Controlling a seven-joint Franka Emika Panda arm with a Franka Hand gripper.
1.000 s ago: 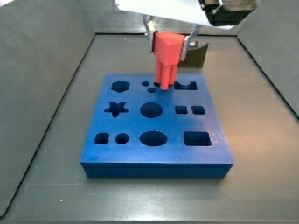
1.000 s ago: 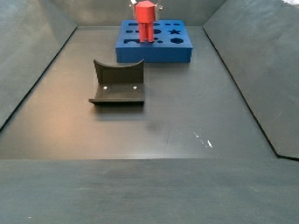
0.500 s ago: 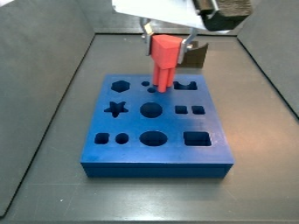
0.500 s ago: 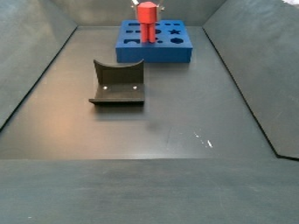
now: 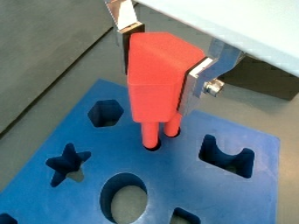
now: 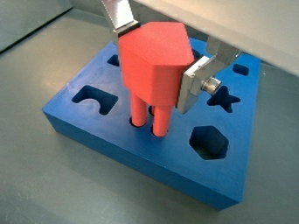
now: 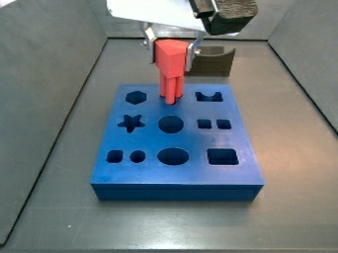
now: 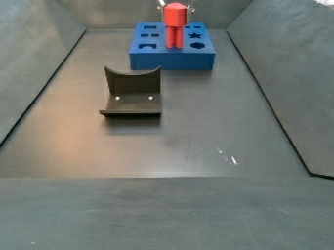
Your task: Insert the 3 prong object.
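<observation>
— What has changed for us?
— We have shifted the small red-orange plastic 3 prong object (image 7: 171,61) left since a second ago; its prongs now enter a back-row cutout of the blue foam block (image 7: 145,158).
— Orientation?
— Upright, long axis vertical, prongs down, our gripper (image 5: 163,61) pinching its blocky body.
</observation>
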